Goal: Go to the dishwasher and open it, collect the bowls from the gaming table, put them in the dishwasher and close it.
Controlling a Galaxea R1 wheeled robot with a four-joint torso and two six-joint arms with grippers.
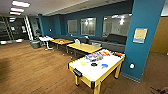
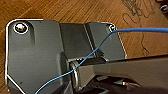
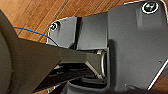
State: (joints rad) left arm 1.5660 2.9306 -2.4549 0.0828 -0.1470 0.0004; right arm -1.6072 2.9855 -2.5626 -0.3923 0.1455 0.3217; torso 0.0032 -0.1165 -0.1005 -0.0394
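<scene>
The gaming table [image 1: 86, 80], with yellow sides and legs and a white top, stands ahead and slightly right in the head view. A black goal slot [image 1: 77, 72] faces me at its near end. On the top sit a small black bowl [image 1: 94, 64] and, just to its right, a small blue bowl [image 1: 104, 65]. Behind them lie colourful printed sheets [image 1: 95, 56]. The dishwasher is out of view. Both wrist views look down past the robot's dark plates onto wooden floor [image 2: 75, 11].
A teal pillar [image 1: 142, 37] rises right behind the table's far right corner. Yellow-topped desks [image 1: 83, 47] and a white table [image 1: 46, 39] stand further back, with a dark sofa [image 1: 116, 40] along the windowed wall. Open wooden floor [image 1: 30, 70] stretches to the left.
</scene>
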